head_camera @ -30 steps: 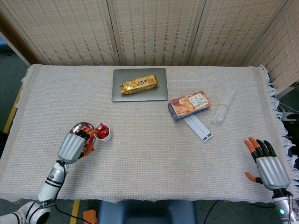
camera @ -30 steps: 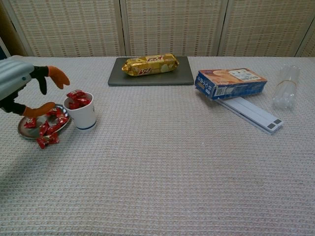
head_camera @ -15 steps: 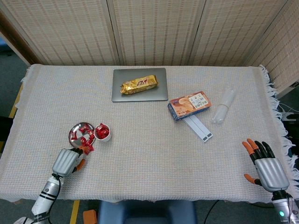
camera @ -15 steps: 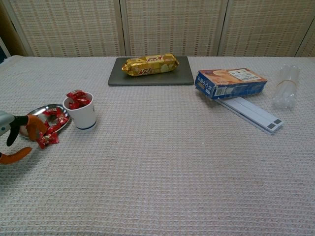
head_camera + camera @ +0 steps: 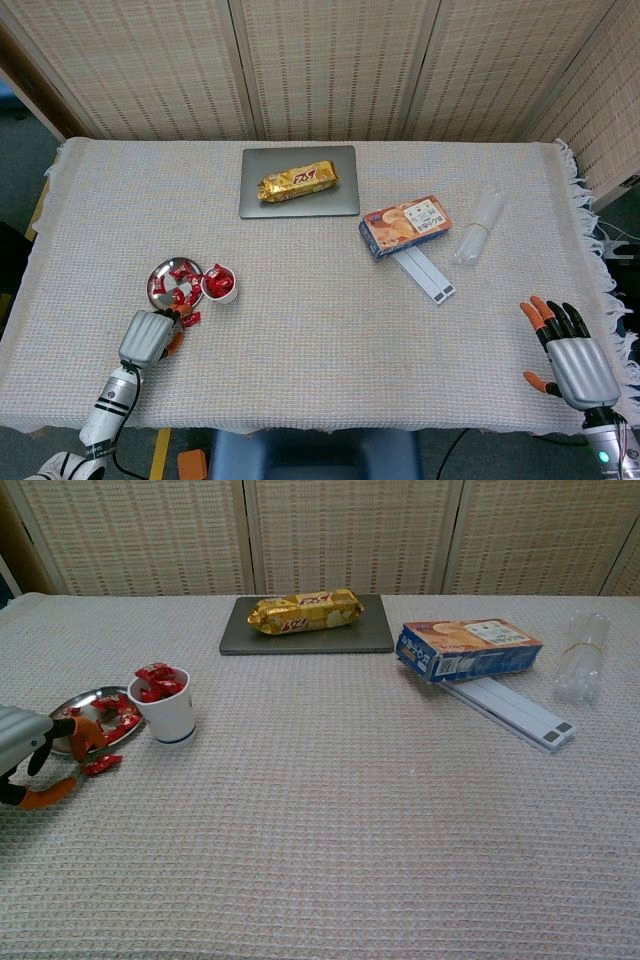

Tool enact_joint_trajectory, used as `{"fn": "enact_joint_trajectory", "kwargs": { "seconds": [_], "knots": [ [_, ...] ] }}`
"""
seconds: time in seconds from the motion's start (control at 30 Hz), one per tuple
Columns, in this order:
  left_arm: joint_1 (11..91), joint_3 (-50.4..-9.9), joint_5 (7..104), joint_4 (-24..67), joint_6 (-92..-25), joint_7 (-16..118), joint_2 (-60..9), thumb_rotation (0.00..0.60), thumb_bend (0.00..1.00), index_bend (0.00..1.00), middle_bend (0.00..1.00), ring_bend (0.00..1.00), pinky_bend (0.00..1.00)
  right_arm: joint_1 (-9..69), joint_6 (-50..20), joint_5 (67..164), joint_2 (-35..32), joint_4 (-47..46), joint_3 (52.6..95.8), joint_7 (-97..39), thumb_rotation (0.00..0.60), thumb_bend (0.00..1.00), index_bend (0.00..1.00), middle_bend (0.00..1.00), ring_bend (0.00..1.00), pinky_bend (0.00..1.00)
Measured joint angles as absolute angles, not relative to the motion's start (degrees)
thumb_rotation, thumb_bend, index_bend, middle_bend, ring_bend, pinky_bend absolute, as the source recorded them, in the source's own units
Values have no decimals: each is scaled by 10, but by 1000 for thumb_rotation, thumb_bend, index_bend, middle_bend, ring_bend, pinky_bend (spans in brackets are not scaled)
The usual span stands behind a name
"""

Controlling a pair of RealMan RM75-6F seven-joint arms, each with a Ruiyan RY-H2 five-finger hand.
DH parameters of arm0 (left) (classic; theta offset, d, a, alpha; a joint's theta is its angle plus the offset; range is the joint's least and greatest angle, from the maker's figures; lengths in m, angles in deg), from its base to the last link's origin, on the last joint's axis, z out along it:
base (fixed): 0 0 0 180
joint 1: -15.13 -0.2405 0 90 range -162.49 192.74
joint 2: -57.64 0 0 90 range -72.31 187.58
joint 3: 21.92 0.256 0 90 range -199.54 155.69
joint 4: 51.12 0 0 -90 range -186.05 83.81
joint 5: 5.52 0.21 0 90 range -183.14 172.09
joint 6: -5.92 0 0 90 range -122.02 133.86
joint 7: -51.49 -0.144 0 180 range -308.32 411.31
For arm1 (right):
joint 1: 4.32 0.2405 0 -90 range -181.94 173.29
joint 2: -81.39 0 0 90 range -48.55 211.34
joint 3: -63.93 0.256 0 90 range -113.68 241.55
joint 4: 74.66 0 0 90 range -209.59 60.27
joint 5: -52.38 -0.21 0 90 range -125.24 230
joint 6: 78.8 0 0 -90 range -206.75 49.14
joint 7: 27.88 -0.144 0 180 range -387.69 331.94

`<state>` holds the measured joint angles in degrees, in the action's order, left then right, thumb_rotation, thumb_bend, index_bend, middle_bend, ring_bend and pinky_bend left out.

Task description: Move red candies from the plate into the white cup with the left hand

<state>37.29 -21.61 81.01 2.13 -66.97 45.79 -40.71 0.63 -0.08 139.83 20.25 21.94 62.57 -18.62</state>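
Red candies (image 5: pixel 158 680) fill a white cup (image 5: pixel 170 715) with a blue band at its base, beside a silver plate (image 5: pixel 163 273). The left hand (image 5: pixel 146 336) is grey with black, orange-tipped fingers (image 5: pixel 85 737). A gold packet (image 5: pixel 305 611) lies on a dark grey tray (image 5: pixel 370 638). The box (image 5: pixel 468 648) looks orange and blue.

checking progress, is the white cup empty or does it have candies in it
Not empty: red candies are heaped above the rim of the upright cup.

gold snack wrapper (image 5: pixel 305 611) with red lettering too blurred to read, orange box (image 5: pixel 468 648) print illegible
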Motion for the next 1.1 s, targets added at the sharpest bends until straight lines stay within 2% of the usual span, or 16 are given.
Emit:
{"fn": "enact_joint_trajectory", "kwargs": {
  "seconds": [0.23, 0.57, 0.73, 0.93, 1.1],
  "knots": [
    [376, -217, 812, 8, -663, 458, -416, 600, 401, 322, 378, 617, 1000, 7, -4, 1396, 201, 220, 626, -181, 600, 65, 0, 0, 0, 0],
    [379, -222, 817, -36, -667, 449, -445, 600, 401, 467, 530, 637, 1000, 8, -6, 1394, 201, 221, 627, -180, 600, 64, 0, 0, 0, 0],
    [379, -224, 821, -39, -681, 451, -447, 600, 405, 491, 561, 647, 1000, 8, -4, 1394, 201, 221, 627, -181, 600, 64, 0, 0, 0, 0],
    [378, -235, 832, 5, -727, 458, -421, 600, 404, 489, 567, 651, 1000, 7, -4, 1392, 202, 221, 628, -184, 600, 64, 0, 0, 0, 0],
    [393, -262, 831, 83, -734, 447, -379, 600, 405, 480, 557, 651, 1000, 10, -9, 1389, 201, 220, 629, -182, 600, 64, 0, 0, 0, 0]
  ]
}}
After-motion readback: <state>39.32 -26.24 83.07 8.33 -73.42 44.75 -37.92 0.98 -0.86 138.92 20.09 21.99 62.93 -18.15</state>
